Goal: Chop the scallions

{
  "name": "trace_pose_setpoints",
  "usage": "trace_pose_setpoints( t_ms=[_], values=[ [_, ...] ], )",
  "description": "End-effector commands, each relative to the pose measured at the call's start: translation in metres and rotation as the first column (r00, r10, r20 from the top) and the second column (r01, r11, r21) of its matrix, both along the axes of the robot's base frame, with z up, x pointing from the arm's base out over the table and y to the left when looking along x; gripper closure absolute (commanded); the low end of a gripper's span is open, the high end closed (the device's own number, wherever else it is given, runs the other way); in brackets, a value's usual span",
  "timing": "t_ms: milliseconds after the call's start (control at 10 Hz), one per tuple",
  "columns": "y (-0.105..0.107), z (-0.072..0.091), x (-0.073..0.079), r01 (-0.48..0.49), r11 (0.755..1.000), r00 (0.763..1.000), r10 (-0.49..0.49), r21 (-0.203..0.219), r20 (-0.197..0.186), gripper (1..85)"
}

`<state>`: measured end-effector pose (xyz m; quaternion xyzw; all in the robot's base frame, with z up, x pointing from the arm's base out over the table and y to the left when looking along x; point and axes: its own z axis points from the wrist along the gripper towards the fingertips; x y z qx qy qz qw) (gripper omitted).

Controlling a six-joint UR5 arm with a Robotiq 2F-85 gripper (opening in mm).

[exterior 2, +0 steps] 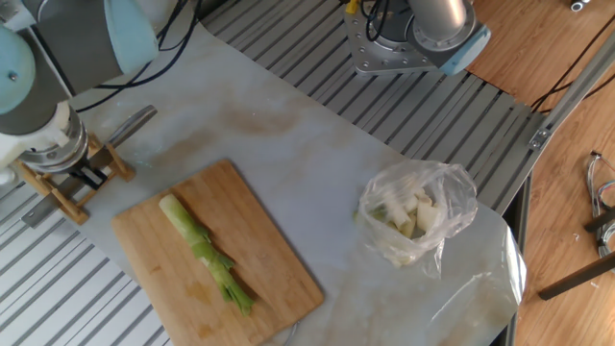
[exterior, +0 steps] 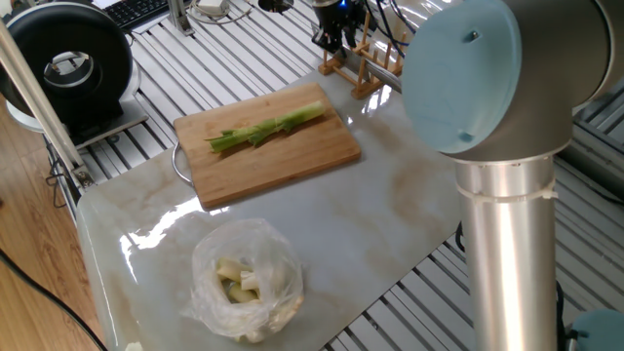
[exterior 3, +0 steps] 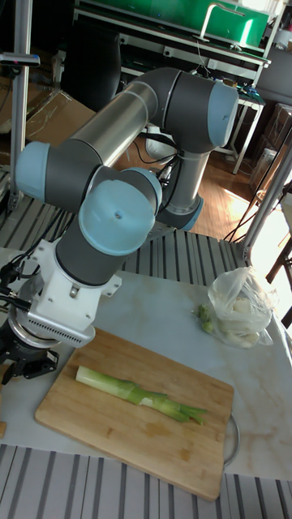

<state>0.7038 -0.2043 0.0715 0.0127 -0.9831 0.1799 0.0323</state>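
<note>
One whole scallion stalk lies lengthwise on the wooden cutting board, pale at one end and leafy green at the other. My gripper hangs off the board's pale-end side, right at the wooden knife rack. A grey knife rests across that rack. The wrist body hides the fingers, so their state is unclear. Nothing touches the scallion.
A clear plastic bag of pale whitish pieces sits on the marble sheet away from the board. The arm's base stands at the table's far side. A black round device sits beyond the table corner.
</note>
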Motion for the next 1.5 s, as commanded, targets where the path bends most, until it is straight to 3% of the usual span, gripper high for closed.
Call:
trace_pose_setpoints(
  t_ms=[0, 1400],
  values=[
    [-0.0015, -0.0096, -0.0035, 0.010, 1.000, 1.000, -0.011, 0.021, 0.019, 55.0],
    [-0.0066, -0.0107, -0.0027, -0.044, 0.999, 0.999, 0.044, 0.018, 0.025, 58.0]
  ],
)
